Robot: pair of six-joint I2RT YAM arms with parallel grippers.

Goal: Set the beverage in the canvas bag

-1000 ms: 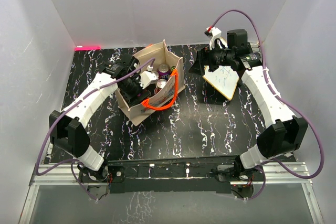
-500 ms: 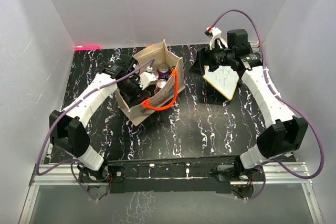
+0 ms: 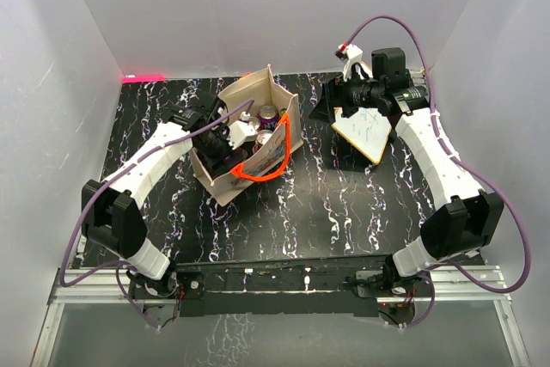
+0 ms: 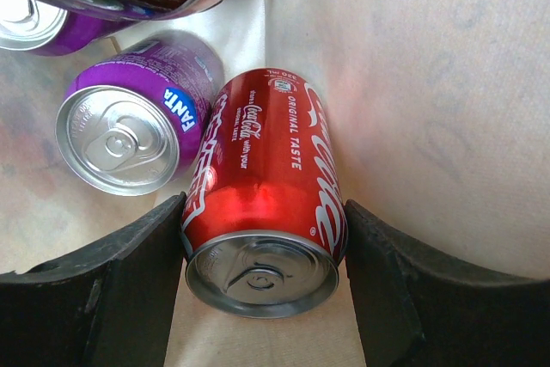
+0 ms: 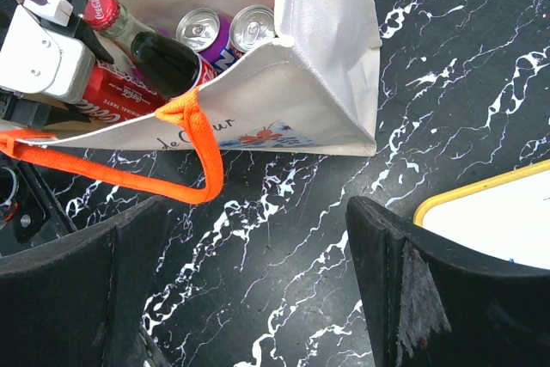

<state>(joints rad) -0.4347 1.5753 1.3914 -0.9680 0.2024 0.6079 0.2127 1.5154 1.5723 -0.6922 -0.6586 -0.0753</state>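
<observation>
The left tool [image 4: 264, 212] is pinching a red Coca-Cola can [image 4: 262, 182], one dark finger against each side of it, with the can's top facing the camera. The can is already inside the canvas bag [image 5: 322, 66]. It lies tilted, with its side at 3 o'clock close against the beige wall and a purple Fanta can [image 4: 129, 131] touching it at 9 o'clock. A second purple can and a dark Coca-Cola bottle [image 5: 150, 49] lie further in, toward 12 o'clock.

In the top view over the last second, the left tool has come down a little, going further into the mouth of the bag. The bag itself, its orange handle [image 5: 129, 180] and the white board [image 3: 365, 131] at 3 o'clock of the bag have not moved. That small move seems to be the last of the lowering. The beverage looks to be down among the others, so what remains is probably the release and a clean lift out. I cannot tell whether the can's underside already rests on the bag's floor.

The right tool [image 5: 253, 212] has stayed put, its fingers spread wide with nothing between them. It hangs over the black marbled surface [image 3: 344, 204] just beside the bag's corner.

The fit is tight. As the left fingers open, one could nudge the Fanta can or drag on the soft wall.
</observation>
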